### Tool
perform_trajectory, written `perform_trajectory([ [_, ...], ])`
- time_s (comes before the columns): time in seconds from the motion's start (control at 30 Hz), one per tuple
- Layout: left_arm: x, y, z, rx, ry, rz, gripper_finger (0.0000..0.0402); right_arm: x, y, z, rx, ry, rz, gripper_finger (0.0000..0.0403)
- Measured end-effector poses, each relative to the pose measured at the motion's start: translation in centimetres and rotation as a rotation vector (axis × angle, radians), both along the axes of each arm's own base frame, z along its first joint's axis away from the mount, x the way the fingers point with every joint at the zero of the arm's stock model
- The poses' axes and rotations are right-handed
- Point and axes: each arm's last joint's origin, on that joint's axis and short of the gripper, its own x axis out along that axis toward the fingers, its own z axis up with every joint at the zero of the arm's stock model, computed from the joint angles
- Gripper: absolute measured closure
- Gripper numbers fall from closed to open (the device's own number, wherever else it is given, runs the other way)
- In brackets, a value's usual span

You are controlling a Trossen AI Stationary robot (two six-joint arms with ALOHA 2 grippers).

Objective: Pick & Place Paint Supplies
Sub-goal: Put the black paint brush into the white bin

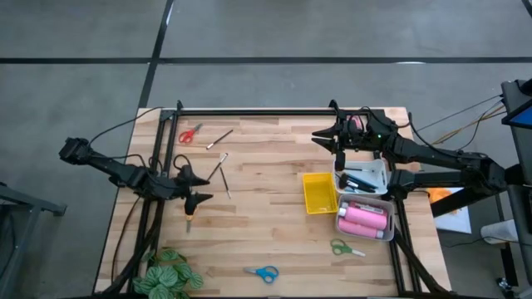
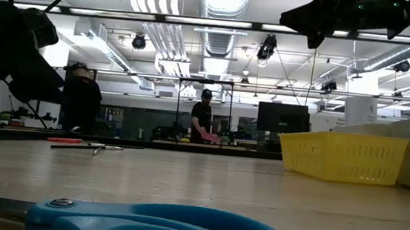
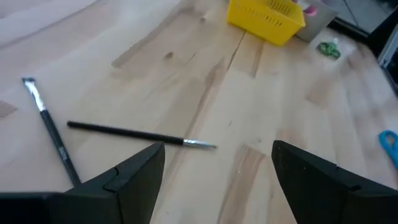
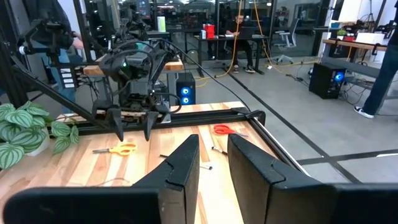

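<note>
Hovering with jaws spread wide, the left gripper (image 3: 214, 171) looks down on a black-handled brush (image 3: 134, 134) just ahead of its fingertips, the handle lying crosswise to them. The right gripper (image 4: 214, 168), nearly clenched and empty, hangs far off high above the table.
</note>
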Motion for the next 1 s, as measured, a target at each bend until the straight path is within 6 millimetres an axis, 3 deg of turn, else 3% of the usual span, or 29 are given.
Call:
perform_trajectory([
  [0.3,0.8,-0.1,2.0,-0.314,-0.223,0.155,0.0101,0.0,0.0,0.0,0.0,0.0,0.0,0.032],
  [0.53,0.9,0.7,8.6,-0.138,-0.238,0.061,0.0101,0.0,0.0,0.0,0.0,0.0,0.001,0.032],
  [0.73,0.4,2.6,14.1,-0.019,-0.092,0.217,0.0101,0.0,0.0,0.0,0.0,0.0,0.0,0.032],
  [1.0,3.2,5.0,17.6,0.082,0.058,0.283,0.0101,0.0,0.0,0.0,0.0,0.0,0.0,0.032],
])
